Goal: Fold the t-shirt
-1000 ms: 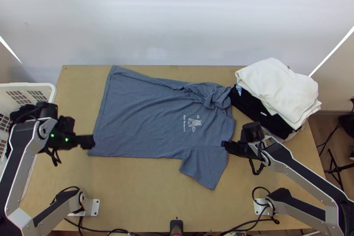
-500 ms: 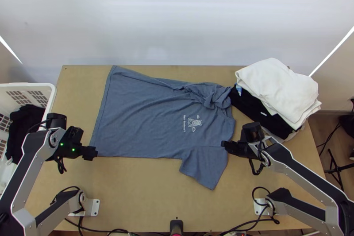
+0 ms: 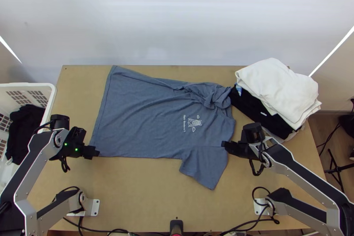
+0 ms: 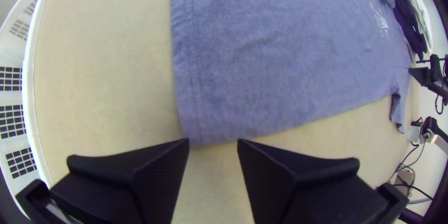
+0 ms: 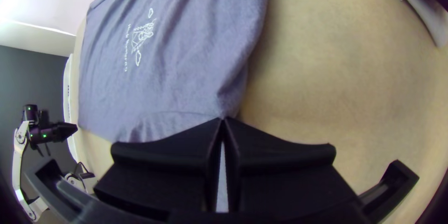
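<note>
Jutting toward the near side, one sleeve (image 3: 205,165) of a blue t-shirt (image 3: 141,116) is lying flat while the left gripper (image 3: 97,152) is standing open at the near left corner and the right gripper (image 3: 224,144) is pinching the shirt beside that sleeve; the body is lying spread, bunching at far right beside piled clothes (image 3: 278,90).
</note>
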Controlling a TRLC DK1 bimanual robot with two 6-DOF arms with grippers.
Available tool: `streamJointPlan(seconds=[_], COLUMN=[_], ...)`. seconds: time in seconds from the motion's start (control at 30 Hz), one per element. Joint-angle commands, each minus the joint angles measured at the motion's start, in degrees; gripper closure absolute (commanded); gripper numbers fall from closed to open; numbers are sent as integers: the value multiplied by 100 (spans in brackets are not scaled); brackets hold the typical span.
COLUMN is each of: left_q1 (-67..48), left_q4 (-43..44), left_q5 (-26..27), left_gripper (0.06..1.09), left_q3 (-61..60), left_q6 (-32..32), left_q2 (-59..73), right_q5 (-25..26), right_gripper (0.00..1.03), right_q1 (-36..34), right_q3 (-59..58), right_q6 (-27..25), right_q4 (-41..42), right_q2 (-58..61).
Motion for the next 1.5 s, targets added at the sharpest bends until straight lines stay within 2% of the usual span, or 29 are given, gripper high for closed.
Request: streamJointPlan(seconds=[0.0,0.13,0.2,0.5,0.9,0.93,0.97,1.03,1.07,1.1,1.27,1.4,1.47], left_q1=[103,130,183,314,-46,-81,-116,-178,-248,-292,16,376,393], left_q4=[201,201,218,288,482,517,587,649,658,693,728,1818,1993], left_q5=[5,-12,-39,-135,-127,-127,-127,-127,-127,-135,-118,-47,-47], left_gripper=[69,67,60,60,61,62,74,82,101,104,105,105,105], left_q3=[-70,-70,-53,-53,-193,-211,-211,-211,-211,-176,308,993,1450], left_q6=[-7,-7,46,152,-130,-165,-244,-244,-226,-226,-428,-1694,-2257], left_q2=[56,153,188,249,425,434,425,337,258,188,109,276,495], right_q5=[2,2,2,2,2,2,2,2,2,2,37,318,424], right_gripper=[100,100,100,100,100,100,100,100,100,100,100,100,100], right_q1=[15,15,15,32,41,41,41,32,15,-12,-390,-539,-556], right_q3=[-27,-27,-27,-19,-10,-1,8,34,52,78,614,1607,2135], right_q6=[21,21,21,12,21,21,12,12,12,30,21,-41,-85], right_q4=[-7,-7,2,2,2,-7,-7,-50,-68,-77,-77,169,310], right_q2=[-64,-64,-64,-64,-64,-73,-81,-152,-196,-231,-574,-468,-222])
